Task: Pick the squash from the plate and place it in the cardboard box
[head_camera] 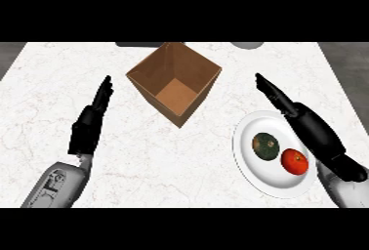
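Note:
A dark green squash point(265, 146) lies on a white plate point(254, 168) at the right, with a red tomato point(295, 161) beside it on the same plate. The open cardboard box point(174, 83) stands at the counter's middle back, turned corner-on. My right hand point(302, 117) stretches over the plate's upper right rim, its fingers straight and pointing up-left, just right of the tomato and holding nothing. My left hand point(92, 117) rests open left of the box, fingers straight and pointing away.
The white marbled counter point(144, 166) fills the view. A dark object point(140, 44) and a grey round object point(247, 45) peek in at the back edge. Grey floor shows past the counter's left and right ends.

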### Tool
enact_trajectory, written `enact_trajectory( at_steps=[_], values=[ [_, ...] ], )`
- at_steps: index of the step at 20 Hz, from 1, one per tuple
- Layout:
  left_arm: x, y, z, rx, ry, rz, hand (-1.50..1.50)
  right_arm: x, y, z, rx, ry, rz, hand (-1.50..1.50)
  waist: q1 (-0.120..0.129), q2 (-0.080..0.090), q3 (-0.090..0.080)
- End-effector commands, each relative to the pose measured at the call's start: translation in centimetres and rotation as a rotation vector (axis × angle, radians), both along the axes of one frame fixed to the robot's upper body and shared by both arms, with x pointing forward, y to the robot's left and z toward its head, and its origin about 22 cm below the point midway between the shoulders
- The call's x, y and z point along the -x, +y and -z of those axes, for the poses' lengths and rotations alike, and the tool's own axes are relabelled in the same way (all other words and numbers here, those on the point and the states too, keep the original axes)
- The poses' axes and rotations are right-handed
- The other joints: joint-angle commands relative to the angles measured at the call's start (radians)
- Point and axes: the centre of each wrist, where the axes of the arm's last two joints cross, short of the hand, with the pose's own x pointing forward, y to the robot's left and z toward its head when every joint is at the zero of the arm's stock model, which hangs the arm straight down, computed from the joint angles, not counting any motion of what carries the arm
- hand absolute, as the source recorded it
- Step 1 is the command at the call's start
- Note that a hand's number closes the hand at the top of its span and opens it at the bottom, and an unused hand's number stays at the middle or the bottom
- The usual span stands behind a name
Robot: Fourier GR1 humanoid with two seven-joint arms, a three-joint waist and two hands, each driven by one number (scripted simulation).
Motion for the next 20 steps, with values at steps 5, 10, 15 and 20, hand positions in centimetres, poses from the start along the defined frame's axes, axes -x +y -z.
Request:
enact_trajectory(
  at_steps=[5,10,15,20],
  values=[
    [-0.1,2.9,-4.6,-0.133,-0.119,0.161,0.0,-1.1,-9.9,-9.0,-0.21,-0.249,-0.014,-1.5,-0.005,-0.001,0.041],
    [-0.1,4.5,-3.8,-0.104,-0.082,0.263,0.0,-0.8,-18.9,-5.9,0.014,-0.208,0.061,-1.5,0.015,0.019,0.039],
    [0.1,3.6,-3.7,-0.11,-0.093,0.288,0.0,-1.7,-19.8,-5.6,0.201,-0.388,-0.079,-1.5,0.037,0.024,0.04],
    [0.5,4.6,-4.6,-0.112,-0.098,0.285,0.0,-1.5,-19.7,-4.9,0.366,-0.455,-0.162,-1.5,0.03,0.016,0.039]
  ],
)
